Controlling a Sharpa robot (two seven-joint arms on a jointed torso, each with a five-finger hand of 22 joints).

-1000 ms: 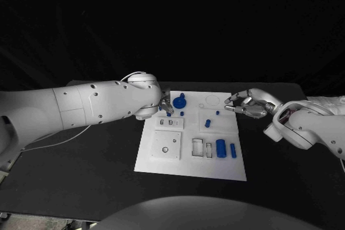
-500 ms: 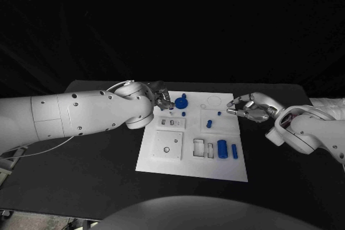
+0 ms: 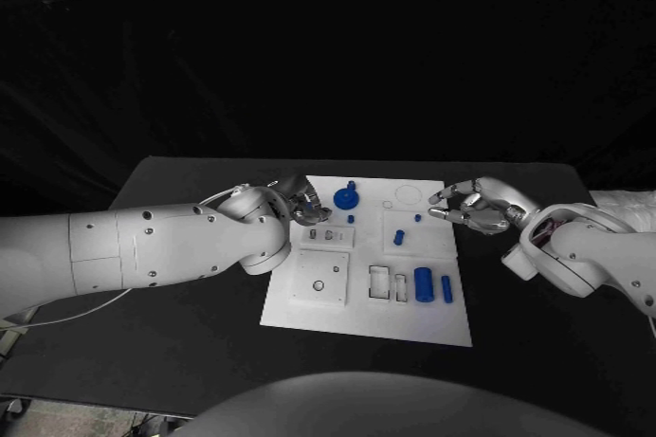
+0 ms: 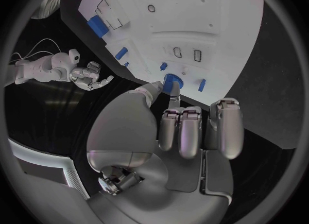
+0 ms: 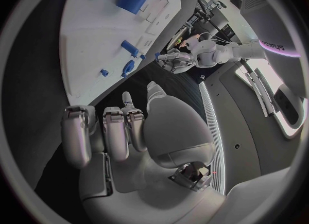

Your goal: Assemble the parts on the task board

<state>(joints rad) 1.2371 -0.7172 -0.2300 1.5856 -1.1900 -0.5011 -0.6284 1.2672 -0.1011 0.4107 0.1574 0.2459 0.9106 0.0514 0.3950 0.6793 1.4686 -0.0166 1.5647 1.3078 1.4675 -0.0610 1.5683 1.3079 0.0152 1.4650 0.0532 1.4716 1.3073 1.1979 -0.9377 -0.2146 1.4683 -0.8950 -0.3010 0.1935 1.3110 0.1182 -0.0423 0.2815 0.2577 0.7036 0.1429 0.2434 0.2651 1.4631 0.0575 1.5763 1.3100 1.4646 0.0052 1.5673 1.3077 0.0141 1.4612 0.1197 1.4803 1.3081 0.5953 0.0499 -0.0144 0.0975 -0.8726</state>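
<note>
My task board (image 3: 318,309), a white plate, lies flat mid-table. At its far edge stands a round blue part (image 3: 343,200) with a small peg (image 3: 352,218) near it; a short blue piece (image 3: 398,236) lies mid-board; two blue cylinders (image 3: 423,282) lie side by side at its right.

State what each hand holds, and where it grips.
Left hand hovers near the round blue part; a firm hold cannot be told. Right hand holds nothing.
</note>
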